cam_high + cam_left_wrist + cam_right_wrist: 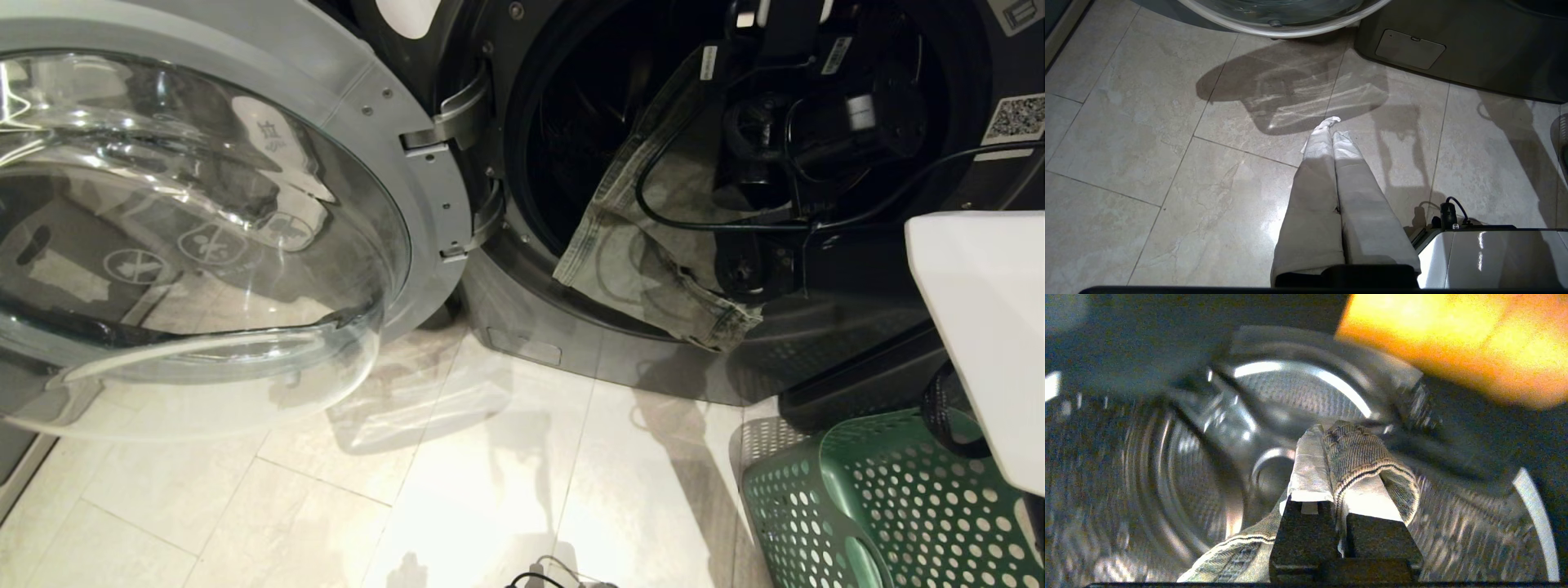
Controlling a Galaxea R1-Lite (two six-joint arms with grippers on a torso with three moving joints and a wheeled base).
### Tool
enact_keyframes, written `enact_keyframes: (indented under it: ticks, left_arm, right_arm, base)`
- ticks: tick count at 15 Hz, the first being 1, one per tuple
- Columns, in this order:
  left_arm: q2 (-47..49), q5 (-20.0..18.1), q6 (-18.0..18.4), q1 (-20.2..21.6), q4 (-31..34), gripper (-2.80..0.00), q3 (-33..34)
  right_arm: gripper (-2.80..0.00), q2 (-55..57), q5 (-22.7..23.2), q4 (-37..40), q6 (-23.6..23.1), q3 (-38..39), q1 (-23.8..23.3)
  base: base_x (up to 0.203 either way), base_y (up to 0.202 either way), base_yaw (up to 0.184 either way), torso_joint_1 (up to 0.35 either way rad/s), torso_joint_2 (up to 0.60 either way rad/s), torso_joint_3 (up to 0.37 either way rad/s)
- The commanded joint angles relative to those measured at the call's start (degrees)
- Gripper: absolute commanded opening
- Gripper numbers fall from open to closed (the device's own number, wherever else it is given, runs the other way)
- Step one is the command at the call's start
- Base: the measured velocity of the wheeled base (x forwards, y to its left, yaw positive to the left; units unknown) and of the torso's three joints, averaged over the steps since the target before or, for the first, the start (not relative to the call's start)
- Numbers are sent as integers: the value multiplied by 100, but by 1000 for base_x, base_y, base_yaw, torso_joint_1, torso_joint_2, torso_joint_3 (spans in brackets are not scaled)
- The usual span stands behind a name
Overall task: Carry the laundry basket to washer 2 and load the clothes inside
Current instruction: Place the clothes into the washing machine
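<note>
The washer (539,327) stands with its round door (204,229) swung wide to the left. My right arm (784,147) reaches into the dark drum opening (563,139). In the right wrist view my right gripper (1327,435) is shut on a fold of a faded denim garment (1359,457), with the ribbed steel drum (1180,457) around it. The rest of the garment (645,253) hangs out over the washer's lower rim. The green perforated laundry basket (882,506) sits on the floor at the lower right. My left gripper (1333,126) is parked, shut and empty, pointing at the floor.
The open glass door takes up the left side just above the floor. Pale floor tiles (457,490) lie between the door and the basket. My white body panel (988,327) overhangs the basket. A black cable (898,188) trails along the right arm.
</note>
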Motion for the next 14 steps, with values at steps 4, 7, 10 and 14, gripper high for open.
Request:
enact_keyframes:
  ticks: [4,7,10,14]
  left_arm:
    - [8,0,-2,-4,-3,-280,2]
    - [7,0,-2,-4,-5,-280,2]
    - [8,0,-2,-2,-4,-280,2]
    - [8,0,-2,0,-3,-280,2]
  right_arm:
    - [-280,650,-26,-148,-15,-57,-39]
    - [-280,1038,-40,-296,-12,-60,-88]
    - [-280,1321,-194,-227,28,-52,-142]
    - [-280,1325,-929,1105,852,-46,-181]
  base:
    - [0,0,0,0,0,0]
    - [0,0,0,0,0,0]
    - [0,0,0,0,0,0]
    - [0,0,0,0,0,0]
